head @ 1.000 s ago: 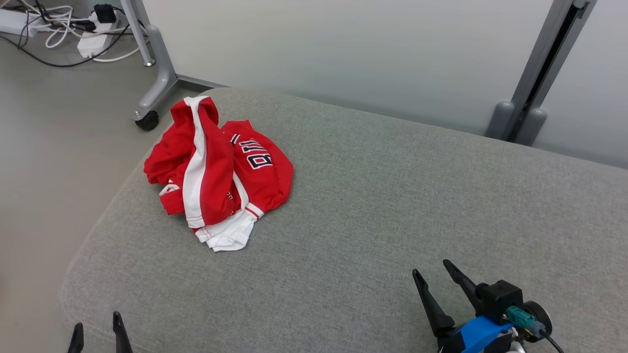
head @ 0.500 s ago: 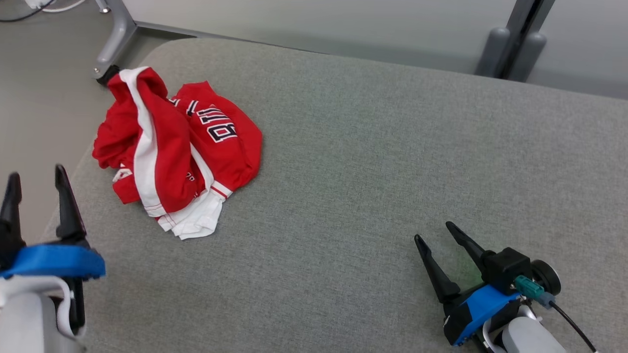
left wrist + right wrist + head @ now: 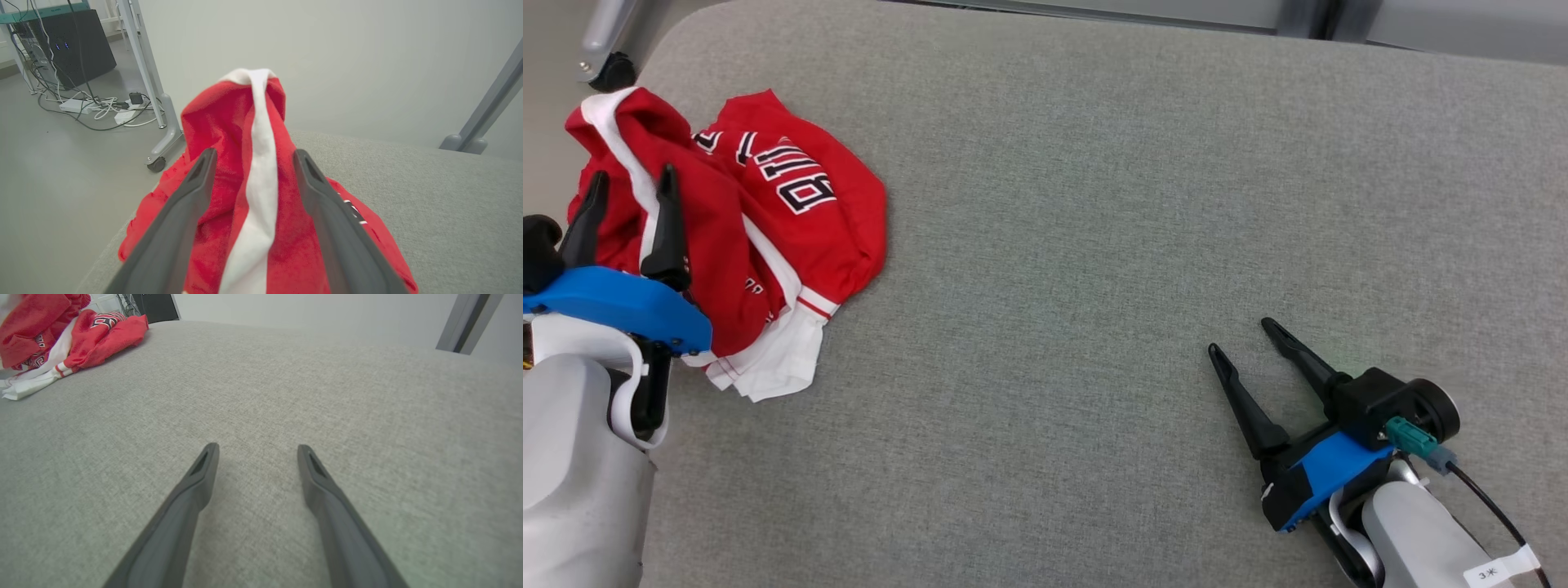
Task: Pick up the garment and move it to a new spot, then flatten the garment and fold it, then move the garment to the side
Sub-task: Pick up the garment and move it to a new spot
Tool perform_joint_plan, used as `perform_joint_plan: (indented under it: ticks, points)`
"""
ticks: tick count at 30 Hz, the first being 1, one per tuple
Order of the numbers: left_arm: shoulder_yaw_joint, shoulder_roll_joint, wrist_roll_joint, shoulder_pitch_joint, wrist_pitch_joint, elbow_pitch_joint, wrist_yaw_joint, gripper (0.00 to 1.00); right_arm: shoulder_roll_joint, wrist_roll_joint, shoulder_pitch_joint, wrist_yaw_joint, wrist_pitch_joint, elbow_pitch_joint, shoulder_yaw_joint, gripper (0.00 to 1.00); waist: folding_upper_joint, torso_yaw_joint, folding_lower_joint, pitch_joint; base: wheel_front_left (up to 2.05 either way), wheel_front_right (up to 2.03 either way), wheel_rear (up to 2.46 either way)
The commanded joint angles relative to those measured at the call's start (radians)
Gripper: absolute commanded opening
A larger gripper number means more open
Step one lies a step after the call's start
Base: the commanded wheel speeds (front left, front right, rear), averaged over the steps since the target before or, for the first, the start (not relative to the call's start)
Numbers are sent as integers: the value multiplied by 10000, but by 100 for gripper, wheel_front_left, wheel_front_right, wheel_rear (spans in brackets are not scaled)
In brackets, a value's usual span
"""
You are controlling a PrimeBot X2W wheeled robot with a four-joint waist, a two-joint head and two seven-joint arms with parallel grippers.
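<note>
The left tool (image 3: pixel 635 173) has advanced onto the garment (image 3: pixel 809 204), spread astride its white stripe (image 3: pixel 257 163); close low there. The right tool (image 3: pixel 1241 336) waits spread, empty.

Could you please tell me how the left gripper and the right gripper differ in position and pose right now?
Position: the left gripper is at the garment, its fingers framing the raised white-striped fold, while the right gripper sits over bare grey cushion, well away from it. Pose: in the head view the left gripper's fingers point nearly straight up, the right gripper's lean up-left. Shared: both are open and hold nothing.
</note>
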Motion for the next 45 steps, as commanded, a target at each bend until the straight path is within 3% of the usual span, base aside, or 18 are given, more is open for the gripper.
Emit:
perform_joint_plan:
  ticks: [1, 9, 10, 11, 17, 22, 27, 36, 45]
  points:
    - [-220, 139, -299, -272, 141, 216, -21, 100, -172, 58, -6, -10, 19, 142, -27, 100, 0, -84, -1, 56, 0, 0, 0]
    - [-1031, 475, -1160, -860, 579, 1796, -20, 100, -154, 95, -130, -13, 24, 187, 3, 100, 0, -452, -1, 281, 0, 0, 0]
    - [-1054, 520, -1129, -917, 516, 2004, -19, 38, -132, 115, -120, -13, 24, 196, -2, 100, 0, -485, -1, 268, 0, 0, 0]
    - [-1096, 596, -1006, -1023, 394, 2184, 12, 0, -104, 121, -103, -13, 24, 199, 1, 100, 0, -520, -1, 254, 0, 0, 0]
    - [-1408, 856, -275, -1565, -484, 2442, 352, 0, 146, 148, 87, -10, 19, 210, -33, 100, 0, -748, -1, -176, 0, 0, 0]
    - [-1635, 1102, 332, -2079, -741, 1570, 311, 0, 426, 239, 294, -6, 15, 212, -179, 100, 0, -1024, -1, -822, 0, 0, 0]
    - [-1906, 906, 654, -2386, -778, 342, 188, 0, 791, 291, 640, -6, 10, 296, -258, 100, 0, -1510, -1, -1529, 0, 0, 0]
    - [-2642, -42, 611, -1983, -786, -1725, 45, 0, 1092, 373, 1343, -6, 8, 348, -410, 100, 0, -2800, -1, -2563, 0, 0, 0]
    - [-3616, -1842, 577, -1389, -785, -2245, -17, 0, 1135, 368, 1836, -5, 9, 338, -648, 100, 0, -3836, -1, -2877, 0, 0, 0]
